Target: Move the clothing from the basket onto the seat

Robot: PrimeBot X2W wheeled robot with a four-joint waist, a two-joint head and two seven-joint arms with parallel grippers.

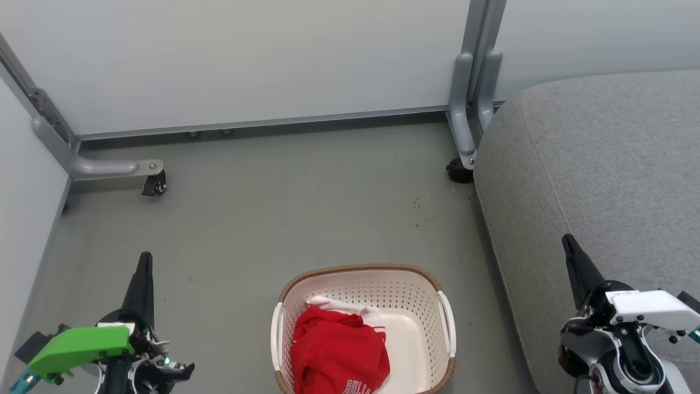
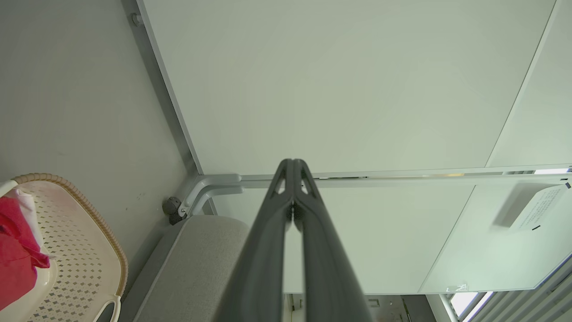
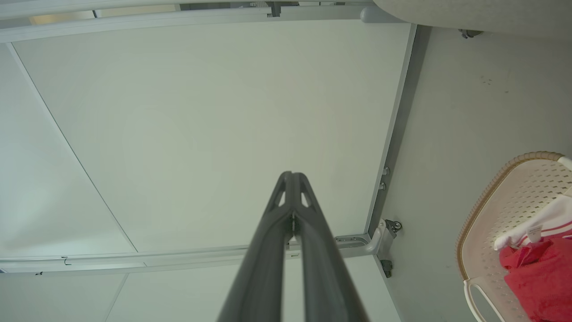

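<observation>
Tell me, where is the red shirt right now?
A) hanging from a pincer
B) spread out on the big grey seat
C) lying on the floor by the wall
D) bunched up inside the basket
D: the red shirt sits crumpled inside the cream basket, against its left side.
</observation>
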